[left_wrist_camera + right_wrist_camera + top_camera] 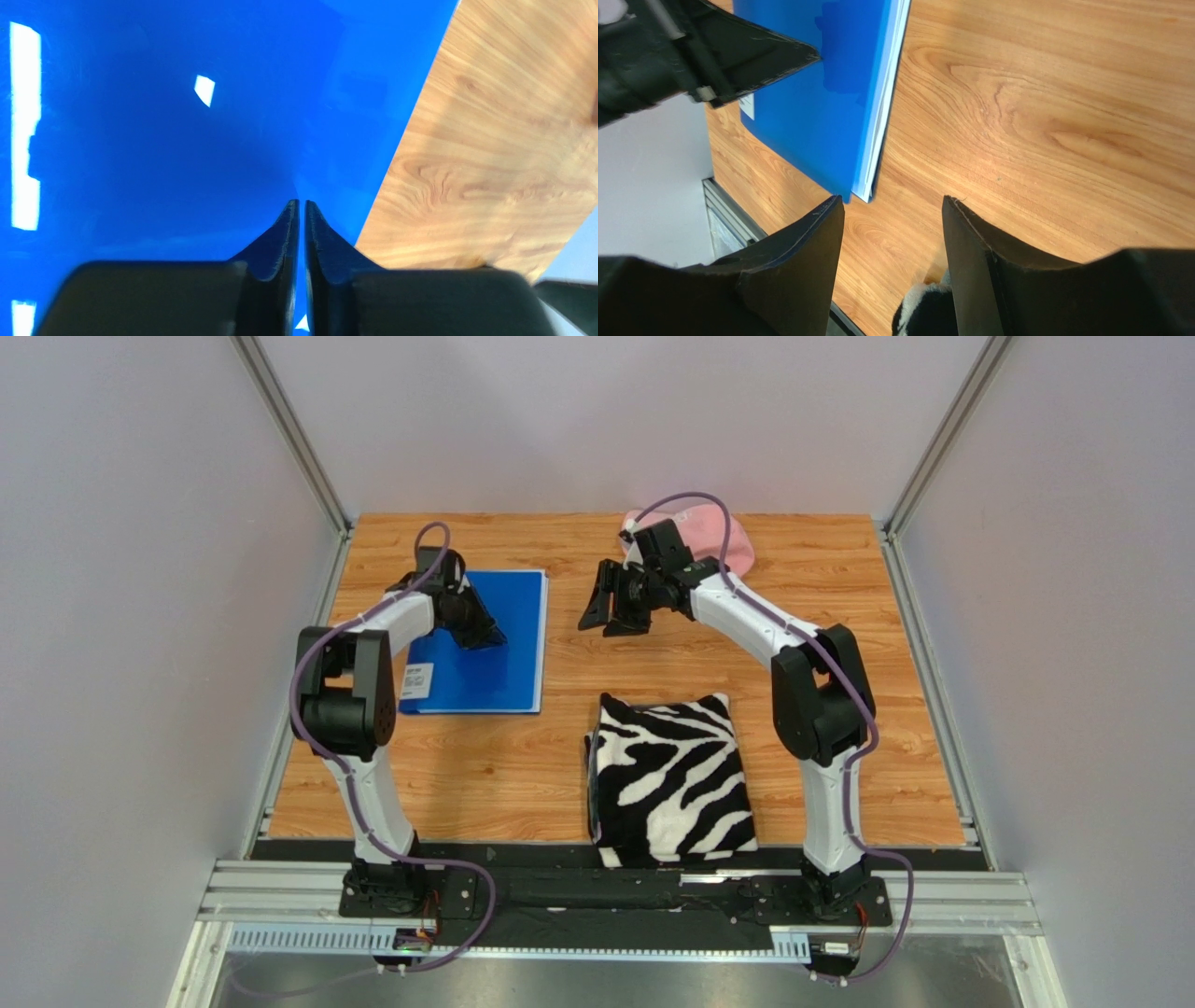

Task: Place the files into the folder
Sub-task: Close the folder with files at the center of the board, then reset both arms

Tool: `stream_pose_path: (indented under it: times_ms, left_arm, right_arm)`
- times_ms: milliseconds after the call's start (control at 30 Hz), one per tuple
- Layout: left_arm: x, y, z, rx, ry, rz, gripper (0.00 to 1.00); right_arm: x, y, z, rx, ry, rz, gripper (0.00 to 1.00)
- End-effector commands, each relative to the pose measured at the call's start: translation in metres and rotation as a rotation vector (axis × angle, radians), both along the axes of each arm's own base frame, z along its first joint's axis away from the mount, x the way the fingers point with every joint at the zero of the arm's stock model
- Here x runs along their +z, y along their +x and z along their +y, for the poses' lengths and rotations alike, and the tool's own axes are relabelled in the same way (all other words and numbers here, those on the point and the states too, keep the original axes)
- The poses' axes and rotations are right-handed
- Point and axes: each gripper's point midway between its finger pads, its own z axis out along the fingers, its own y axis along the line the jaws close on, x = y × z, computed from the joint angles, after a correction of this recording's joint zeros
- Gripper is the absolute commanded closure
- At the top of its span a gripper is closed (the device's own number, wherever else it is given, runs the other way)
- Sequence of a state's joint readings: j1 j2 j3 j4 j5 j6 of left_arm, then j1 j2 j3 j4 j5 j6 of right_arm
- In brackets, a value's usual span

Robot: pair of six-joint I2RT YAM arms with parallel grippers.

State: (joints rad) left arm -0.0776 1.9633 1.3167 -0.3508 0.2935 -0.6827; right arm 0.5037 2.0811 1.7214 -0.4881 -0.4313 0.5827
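On the wooden table (898, 742), a zebra-striped cloth (671, 777) is seen lying flat near the front edge, right of centre; its black-and-white corner is also caught low in the right wrist view. A pink object (737, 546) is noted at the far edge, partly hidden, kind not made out. The table is enclosed by grey walls (126, 616)

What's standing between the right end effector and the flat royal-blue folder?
Nothing visible: only bare wooden tabletop separates the open right end effector from the right edge of the flat royal-blue folder. The shut left end effector sits over its cover.
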Motion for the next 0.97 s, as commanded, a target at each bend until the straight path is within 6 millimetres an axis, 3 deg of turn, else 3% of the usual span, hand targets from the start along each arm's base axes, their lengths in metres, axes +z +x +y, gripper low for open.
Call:
stream_pose_path:
  times_ms: [0, 33, 67, 100, 133, 167, 200, 233, 267, 333, 367, 467, 533, 567, 633, 733, 933]
  left_arm:
    - [0.107, -0.002, -0.005, -0.084, 0.014, -0.241, 0.75]
    - [0.126, -0.011, -0.013, -0.12, 0.022, -0.278, 0.72]
    - [0.164, -0.026, -0.017, -0.161, 0.037, -0.369, 0.64]
    - [0.177, -0.044, -0.026, -0.212, 0.015, -0.379, 0.57]
    - [0.194, -0.061, -0.039, -0.267, -0.002, -0.418, 0.51]
    - [0.229, -0.083, -0.044, -0.302, -0.009, -0.512, 0.45]
    - [0.236, -0.101, -0.048, -0.324, -0.014, -0.522, 0.44]
    - [0.251, -0.118, -0.055, -0.351, -0.026, -0.566, 0.42]
    - [0.279, -0.14, -0.055, -0.353, -0.052, -0.645, 0.39]
    - [0.305, -0.166, -0.061, -0.386, -0.11, -0.707, 0.37]
    - [0.327, -0.184, -0.06, -0.398, -0.133, -0.769, 0.35]
    - [0.365, -0.224, -0.056, -0.444, -0.148, -0.871, 0.33]
    - [0.381, -0.242, -0.05, -0.444, -0.136, -0.918, 0.31]
    - [0.386, -0.252, -0.046, -0.438, -0.128, -0.938, 0.29]
    - [0.393, -0.259, -0.042, -0.428, -0.124, -0.962, 0.29]
    - [0.396, -0.262, -0.042, -0.429, -0.129, -0.974, 0.28]
    - [0.396, -0.256, -0.046, -0.444, -0.138, -0.961, 0.29]
  right_arm:
    - [0.029, -0.018, -0.013, 0.046, -0.073, -0.091, 0.43]
    - [0.042, -0.026, -0.021, 0.043, -0.094, -0.117, 0.43]
    - [0.045, -0.026, -0.031, 0.025, -0.136, -0.144, 0.42]
    - [0.044, -0.033, -0.039, 0.019, -0.164, -0.143, 0.42]
    - [0.06, -0.043, -0.047, 0.016, -0.169, -0.162, 0.42]
    - [0.065, -0.047, -0.054, 0.004, -0.195, -0.18, 0.42]
    - [0.071, -0.052, -0.061, 0.003, -0.213, -0.204, 0.41]
    - [0.084, -0.063, -0.072, -0.009, -0.217, -0.23, 0.41]
    - [0.091, -0.066, -0.079, -0.028, -0.233, -0.25, 0.41]
    - [0.116, -0.082, -0.094, -0.05, -0.235, -0.287, 0.41]
    - [0.125, -0.085, -0.1, -0.067, -0.239, -0.311, 0.4]
    - [0.16, -0.105, -0.123, -0.121, -0.233, -0.394, 0.35]
    - [0.189, -0.121, -0.136, -0.149, -0.192, -0.47, 0.32]
    - [0.189, -0.125, -0.142, -0.173, -0.194, -0.481, 0.3]
    - [0.209, -0.137, -0.152, -0.216, -0.145, -0.538, 0.25]
    - [0.218, -0.148, -0.16, -0.232, -0.117, -0.584, 0.16]
    - [0.213, -0.145, -0.18, -0.289, -0.204, -0.612, 0.05]
